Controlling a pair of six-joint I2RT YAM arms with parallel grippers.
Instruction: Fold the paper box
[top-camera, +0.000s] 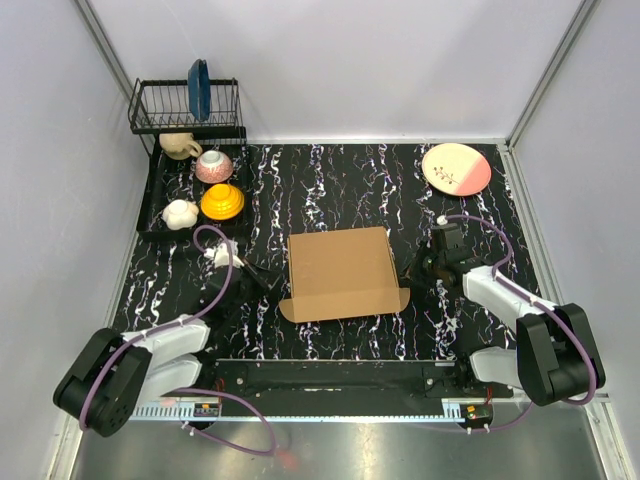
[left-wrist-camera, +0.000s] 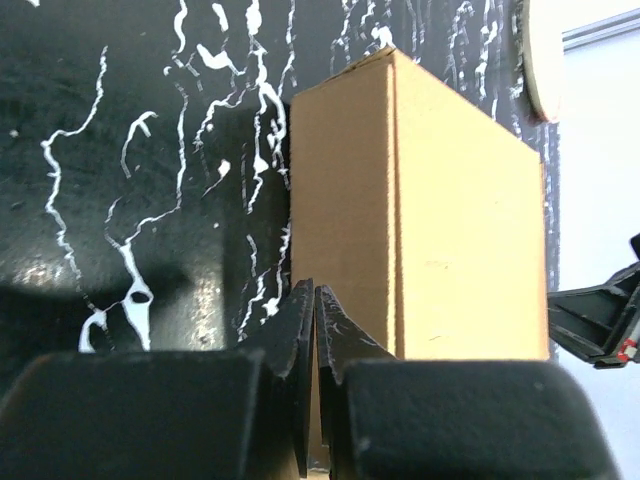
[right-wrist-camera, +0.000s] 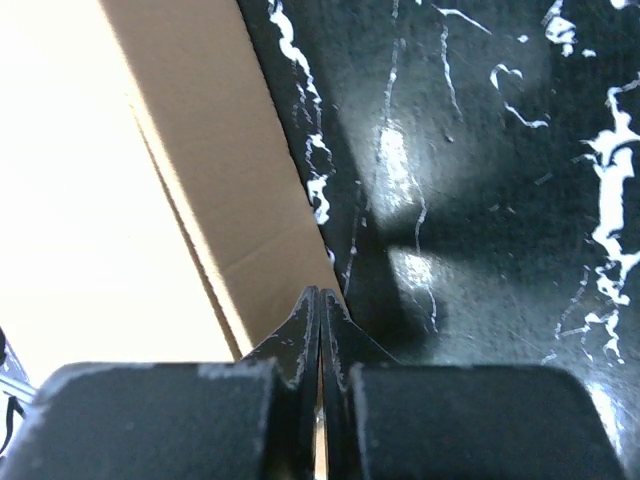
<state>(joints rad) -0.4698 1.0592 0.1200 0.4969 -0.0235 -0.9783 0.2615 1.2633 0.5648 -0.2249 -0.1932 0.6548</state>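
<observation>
Top view only: paper box (top-camera: 340, 272) sits between both arms, a tabbed flap out on its near side. Wrist views: left gripper (left-wrist-camera: 314, 325) and right gripper (right-wrist-camera: 319, 325) are pinched together and empty, at the box's left and right edges. Whether they touch it is unclear. Far-left of box: tray (top-camera: 160, 190) holds yellow bowl (top-camera: 221, 202) and pink bowl (top-camera: 213, 166).

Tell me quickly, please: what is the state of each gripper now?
Left gripper: closed, nothing seen between its fingers, just beside the box.
Right gripper: closed, nothing seen between its fingers.
</observation>
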